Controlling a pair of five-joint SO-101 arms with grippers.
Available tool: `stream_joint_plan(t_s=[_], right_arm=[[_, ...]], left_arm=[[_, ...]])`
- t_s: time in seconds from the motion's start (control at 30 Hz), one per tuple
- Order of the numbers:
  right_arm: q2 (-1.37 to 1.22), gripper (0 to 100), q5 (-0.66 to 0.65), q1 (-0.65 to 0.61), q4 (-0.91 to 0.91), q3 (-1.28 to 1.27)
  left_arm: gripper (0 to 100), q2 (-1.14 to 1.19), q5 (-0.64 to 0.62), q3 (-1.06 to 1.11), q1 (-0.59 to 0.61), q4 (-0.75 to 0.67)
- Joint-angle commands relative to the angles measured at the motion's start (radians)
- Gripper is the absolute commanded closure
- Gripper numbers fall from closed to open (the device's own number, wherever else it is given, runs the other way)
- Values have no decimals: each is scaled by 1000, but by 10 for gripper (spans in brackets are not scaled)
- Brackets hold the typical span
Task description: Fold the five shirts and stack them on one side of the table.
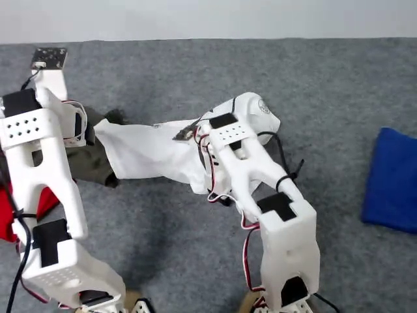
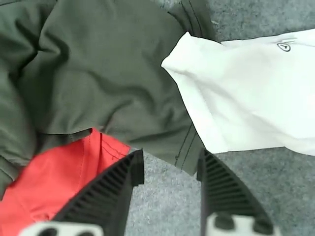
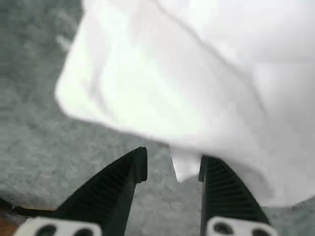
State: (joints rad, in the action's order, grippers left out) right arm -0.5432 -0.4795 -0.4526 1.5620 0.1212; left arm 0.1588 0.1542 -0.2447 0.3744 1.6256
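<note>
At your far left lies the crumpled red cotton shirt (image 2: 54, 191), partly tucked under the rumpled dark olive-green shirt (image 2: 98, 73). Your left gripper (image 2: 171, 160) hangs over the edge of that heap with its jaws apart and nothing between them but the grey carpeted table (image 1: 326, 85).

Next along, the white short-sleeved shirt (image 1: 146, 151) is stretched across the middle of the table. One end overlaps the olive shirt and the other is bunched under your right arm. Your right gripper (image 3: 173, 160) sits low at that bunched end, jaws spread, with a small flap of white fabric hanging between them; it has not closed on the cloth.

At the far right, well apart from the rest, the folded blue shirt (image 1: 393, 181) rests flat, and I take it as the start of the stack.

By my reading, you are working on the white shirt. The next move calls for closing the right jaws on that flap. Then draw the shirt clear of the olive one so you can lay it flat for folding. Watch that the overlap doesn't drag the heap along.
</note>
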Motion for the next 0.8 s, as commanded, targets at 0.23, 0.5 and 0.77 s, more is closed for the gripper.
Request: stream_joint_plan(t_s=[0.23, 0.5, 0.77], right_arm=[[-127, 831, 5, 76, -42, 3], [-128, 991, 8, 76, 156, 143], [88, 989, -12, 127, 237, 196]], left_arm=[[820, -44, 5, -2, -8, -17], [820, -55, 3, 97, -9, -74], [820, -58, 3, 102, -8, -71]])
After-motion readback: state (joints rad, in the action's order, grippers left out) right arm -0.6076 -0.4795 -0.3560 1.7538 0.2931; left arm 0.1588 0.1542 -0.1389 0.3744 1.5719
